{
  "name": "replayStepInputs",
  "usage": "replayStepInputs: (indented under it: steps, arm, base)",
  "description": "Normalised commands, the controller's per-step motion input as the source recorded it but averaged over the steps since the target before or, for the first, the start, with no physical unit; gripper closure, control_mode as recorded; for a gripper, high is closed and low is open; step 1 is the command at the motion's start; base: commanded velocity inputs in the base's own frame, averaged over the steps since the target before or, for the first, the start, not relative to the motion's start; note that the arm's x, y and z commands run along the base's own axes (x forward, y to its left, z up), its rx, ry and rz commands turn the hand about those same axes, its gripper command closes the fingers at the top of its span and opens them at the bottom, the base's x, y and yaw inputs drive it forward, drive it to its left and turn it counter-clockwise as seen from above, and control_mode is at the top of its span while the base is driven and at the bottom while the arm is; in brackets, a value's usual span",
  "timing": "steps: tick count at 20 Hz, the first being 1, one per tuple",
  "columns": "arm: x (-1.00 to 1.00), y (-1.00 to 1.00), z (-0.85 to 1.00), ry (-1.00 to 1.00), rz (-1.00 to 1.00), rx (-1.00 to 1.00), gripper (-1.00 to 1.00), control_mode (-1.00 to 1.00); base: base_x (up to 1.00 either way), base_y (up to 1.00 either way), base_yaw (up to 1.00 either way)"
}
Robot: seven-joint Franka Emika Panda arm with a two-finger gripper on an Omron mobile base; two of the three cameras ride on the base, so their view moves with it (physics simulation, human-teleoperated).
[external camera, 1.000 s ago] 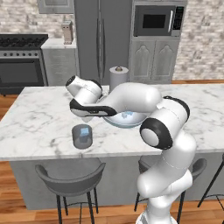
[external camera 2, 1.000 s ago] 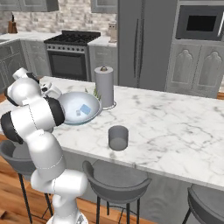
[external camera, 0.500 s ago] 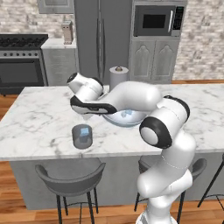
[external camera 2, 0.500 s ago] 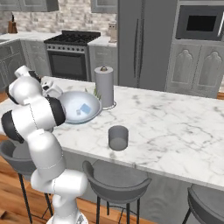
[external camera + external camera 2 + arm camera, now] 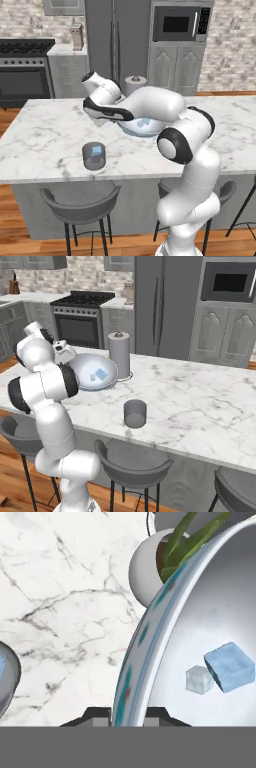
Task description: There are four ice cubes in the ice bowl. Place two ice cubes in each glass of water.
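The ice bowl [image 5: 142, 637] crosses the hand view, and its patterned rim runs up from between my fingertips. Two ice cubes lie inside it, a larger blue one [image 5: 230, 666] touching a smaller pale one [image 5: 200, 679]. My gripper [image 5: 127, 714] is closed, a dark tip on each side of the rim, with the bowl held. In the right base view the gripper [image 5: 64, 351] hangs at the left edge of the bowl [image 5: 82, 363], where ice cubes [image 5: 101, 374] show. One glass of water [image 5: 94, 155], with pale blue inside, stands front left of the bowl [image 5: 142, 129]. Another glass [image 5: 135, 413] stands front right.
A small white pot with a green plant [image 5: 152, 569] stands just beyond the bowl. A paper-towel roll [image 5: 119, 353] rises behind the bowl on the right. Bar stools [image 5: 82, 205] line the counter's front edge. A stove [image 5: 80, 321] and cabinets stand behind.
The hand has moved up and a little to the right, holding the bowl's rim. The glasses have stayed put, but the bowl and cubes have moved up with the hand.
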Motion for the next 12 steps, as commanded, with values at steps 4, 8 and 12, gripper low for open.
replayStepInputs:
  steps: [4,8,12]
  arm:
    - [0.02,-0.23,0.00,0.00,-0.06,0.00,1.00,-1.00]
    - [-0.03,-0.62,0.03,0.00,-0.13,0.00,1.00,-1.00]
    - [-0.22,-0.47,0.12,-0.02,-0.13,0.02,1.00,-1.00]
  base:
    - [0.00,0.00,0.00]
    - [0.00,0.00,0.00]
    - [0.00,0.00,0.00]
